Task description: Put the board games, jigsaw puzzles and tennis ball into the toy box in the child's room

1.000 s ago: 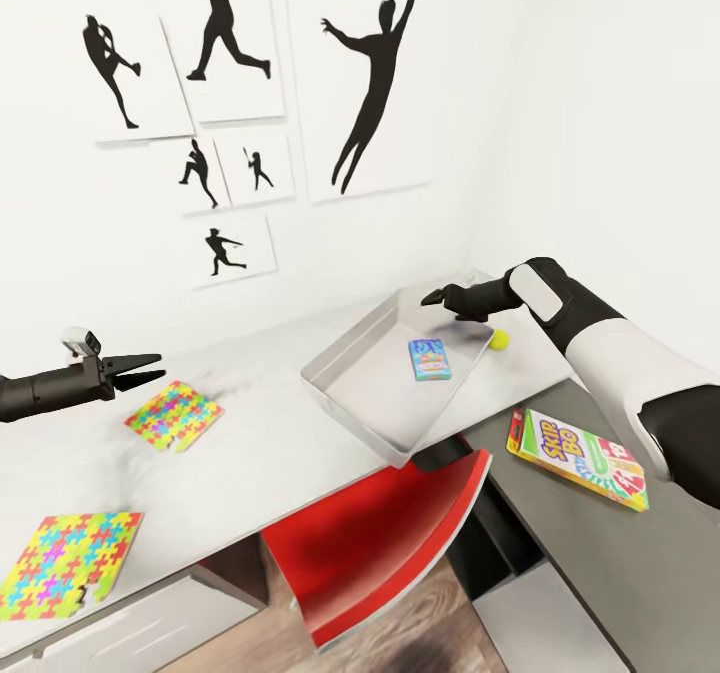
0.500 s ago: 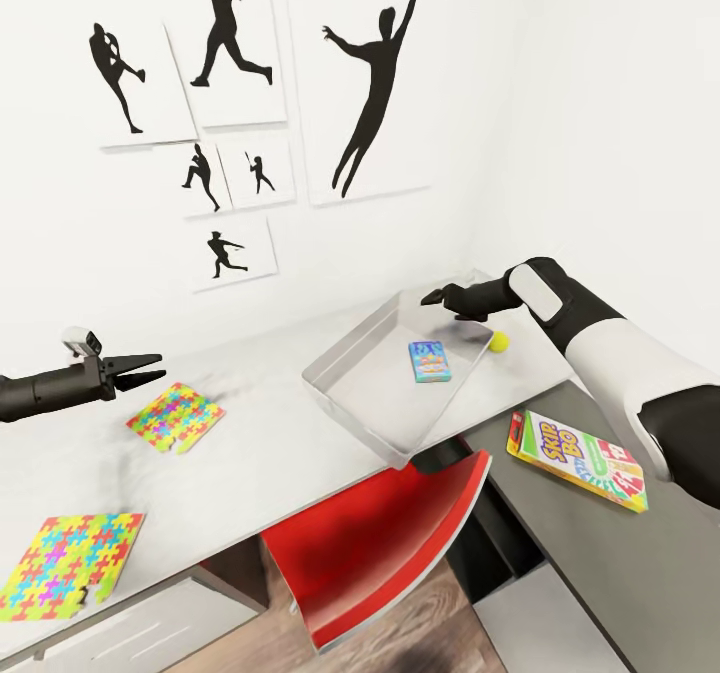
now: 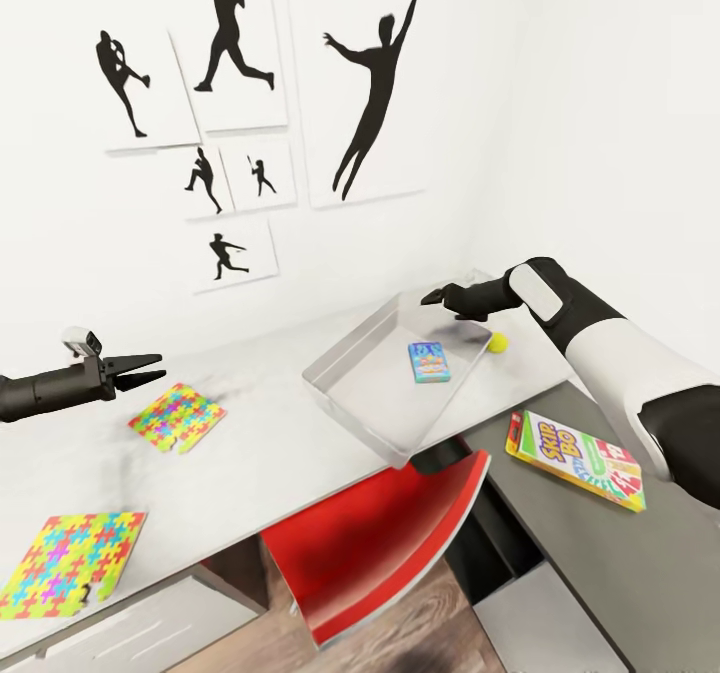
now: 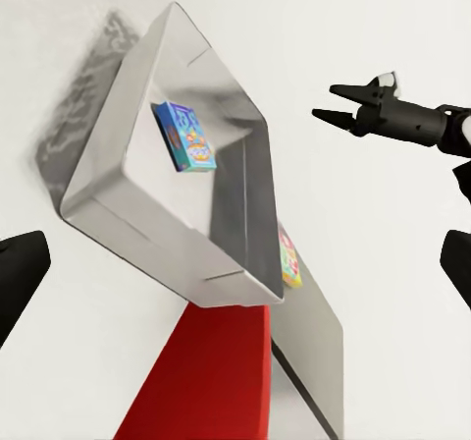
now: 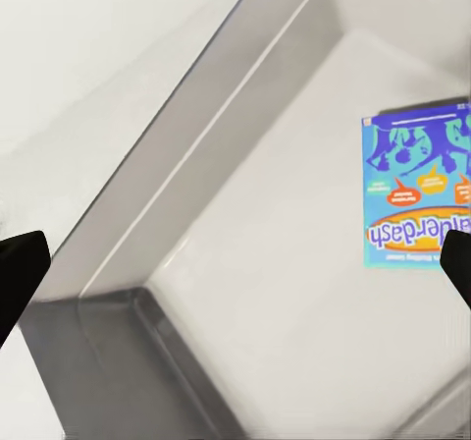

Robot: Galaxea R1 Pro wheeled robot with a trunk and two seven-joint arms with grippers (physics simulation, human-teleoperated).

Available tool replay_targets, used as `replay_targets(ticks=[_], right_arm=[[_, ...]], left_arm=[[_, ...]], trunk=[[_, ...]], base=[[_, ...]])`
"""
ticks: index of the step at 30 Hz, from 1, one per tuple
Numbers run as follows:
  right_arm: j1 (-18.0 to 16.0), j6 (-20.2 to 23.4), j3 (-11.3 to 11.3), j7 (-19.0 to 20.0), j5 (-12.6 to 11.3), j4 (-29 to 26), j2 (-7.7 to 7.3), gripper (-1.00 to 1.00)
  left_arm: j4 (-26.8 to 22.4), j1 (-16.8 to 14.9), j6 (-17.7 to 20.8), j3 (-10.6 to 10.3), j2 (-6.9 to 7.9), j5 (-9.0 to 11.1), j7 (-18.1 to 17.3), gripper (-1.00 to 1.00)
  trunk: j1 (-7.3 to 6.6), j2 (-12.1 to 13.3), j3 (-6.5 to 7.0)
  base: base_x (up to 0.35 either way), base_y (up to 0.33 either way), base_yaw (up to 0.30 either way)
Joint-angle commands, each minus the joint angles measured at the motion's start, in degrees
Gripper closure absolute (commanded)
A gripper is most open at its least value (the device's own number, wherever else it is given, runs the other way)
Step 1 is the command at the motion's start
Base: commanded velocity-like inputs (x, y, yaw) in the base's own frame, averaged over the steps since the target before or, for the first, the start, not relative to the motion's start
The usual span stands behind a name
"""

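From the head camera I see the toy box (image 3: 352,385) on the white table (image 3: 250,443), with the blue-purple board game (image 3: 428,361) lying flat inside it. My right gripper (image 3: 433,297) hangs above the box's far corner, carrying nothing; its fingers look close together here, but I cannot tell from this angle whether they meet. The tennis ball (image 3: 497,342) sits on the table just beside the box's outer wall, below that arm. The yellow-red board game (image 3: 576,458) lies on the dark grey cabinet top (image 3: 600,563), well apart from the box. My left gripper (image 3: 145,368) hovers, spread and empty, near one jigsaw puzzle (image 3: 176,417); the second puzzle (image 3: 66,563) lies close to the table's front edge. A red chair (image 3: 385,538) is tucked under the table. In the left wrist camera I look across the table at the toy box (image 4: 147,229) with the game (image 4: 184,136) inside, and the right gripper (image 4: 343,106) shows there with its fingers parted. In the right wrist camera I look straight down into the box (image 5: 245,293) at the game (image 5: 417,190), with dark fingertips at both edges of the picture, so that pincer is spread. My worries: the ball sits hard against the box wall and could roll off the table if a finger nudges it; the thin puzzles may slide rather than lift; and the near puzzle could be pushed over the edge.
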Motion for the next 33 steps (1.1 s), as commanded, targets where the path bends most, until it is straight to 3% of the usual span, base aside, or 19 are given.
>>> replay_targets(ticks=[1, 11, 33], right_arm=[[-0.1, 0.1, 0.3, 0.6, 0.5, 0.0, -0.05, -1.0], [0.0, 0.0, 0.3, 0.6, 0.5, 0.0, -0.04, -1.0], [0.3, -2.5, 0.5, 0.6, 0.5, 0.0, -0.04, -1.0]], left_arm=[[0.0, 0.0, 0.6, 0.0, 0.01, 0.0, -0.2, -1.0], [0.0, 0.0, 0.6, 0.0, 0.01, -0.1, -0.2, -1.0], [0.1, 0.1, 0.4, 0.0, 0.05, -0.1, -0.3, -1.0]], trunk=[[0.03, -0.1, -0.02], [0.03, -0.1, 0.91], [0.03, -0.1, 3.0]], base=[[-0.115, 0.0, 0.0], [-0.12, 0.0, 0.0], [-0.006, 0.0, 0.021]])
